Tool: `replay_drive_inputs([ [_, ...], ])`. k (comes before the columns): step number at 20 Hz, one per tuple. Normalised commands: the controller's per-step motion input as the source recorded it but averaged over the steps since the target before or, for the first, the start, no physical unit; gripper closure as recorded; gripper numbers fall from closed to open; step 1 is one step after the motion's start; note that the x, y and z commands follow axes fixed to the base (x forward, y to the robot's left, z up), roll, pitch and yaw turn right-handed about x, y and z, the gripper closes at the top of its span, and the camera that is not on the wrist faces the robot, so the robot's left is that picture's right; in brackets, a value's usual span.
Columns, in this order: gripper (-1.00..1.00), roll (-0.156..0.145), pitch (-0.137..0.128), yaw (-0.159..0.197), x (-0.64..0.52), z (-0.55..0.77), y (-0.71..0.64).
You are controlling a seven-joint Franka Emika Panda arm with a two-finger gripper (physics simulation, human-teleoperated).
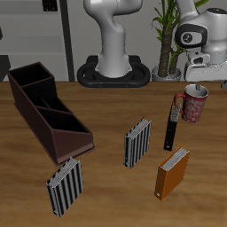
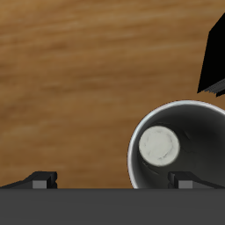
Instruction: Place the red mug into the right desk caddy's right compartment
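the fingers point(image 1: 197, 69) hang just above the mug point(image 1: 192, 104), which stands upright on the worktop point(image 1: 106, 191) with its handle toward a thin black slab point(image 1: 172, 124) beside it. in the wrist view the mug's pale mouth point(image 2: 180, 145) lies right below the fingers, off to one side of their middle, and the two fingertips point(image 2: 39, 180) stand wide apart, released and holding nothing. the dark slab's corner point(image 2: 211, 57) shows just past the mug's rim. the caddy point(image 1: 49, 111) lies well away from the fingers across the worktop; its end cell point(image 1: 69, 137) holds nothing. two striped books point(image 1: 136, 143) and an orange book point(image 1: 173, 173) stand nearer the front edge.
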Motion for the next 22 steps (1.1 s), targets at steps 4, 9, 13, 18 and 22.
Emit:
replay_drive_inputs([
  [4, -1.0, 0.009, 0.041, 0.021, 0.15, -0.17, 0.06],
  [9, -1.0, 0.011, 0.036, 0.026, 0.12, -0.2, 0.04],
  [13, -1.0, -0.009, 0.025, 0.01, 0.13, -0.15, -0.07],
  [18, 1.0, 0.06, 0.05, -0.022, 0.02, -0.2, -0.03],
  [22, 1.0, 0.012, -0.002, -0.013, 0.0, 0.01, -0.02],
])
